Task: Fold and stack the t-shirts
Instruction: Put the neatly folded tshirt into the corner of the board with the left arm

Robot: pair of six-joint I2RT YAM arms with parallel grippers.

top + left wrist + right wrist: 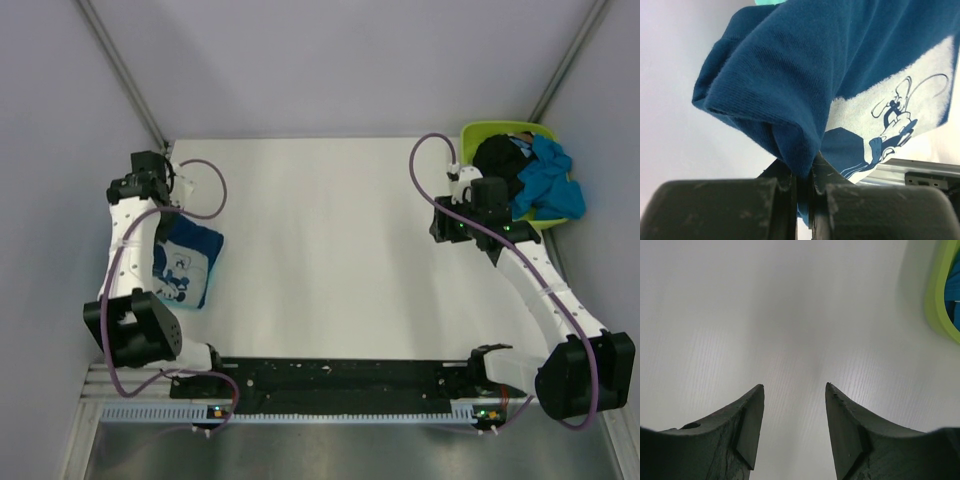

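Observation:
A dark navy t-shirt (pixel 186 260) with a pale blue-white print lies folded at the table's left side. My left gripper (pixel 160 203) is shut on a bunched fold of the navy t-shirt (pixel 790 85), pinched between the fingertips (pixel 785 175). A sliver of light teal cloth (pixel 769 1) shows at the top edge of the left wrist view. My right gripper (pixel 442 222) is open and empty over bare table (pixel 794 387), just left of the tub. A black t-shirt (pixel 498 160) and a bright blue t-shirt (pixel 548 182) lie crumpled in the tub.
The lime-green plastic tub (pixel 478 131) stands at the back right corner; its rim (pixel 939 300) shows at the right of the right wrist view. Grey walls close in both sides and the back. A metal rail (pixel 330 385) runs along the near edge.

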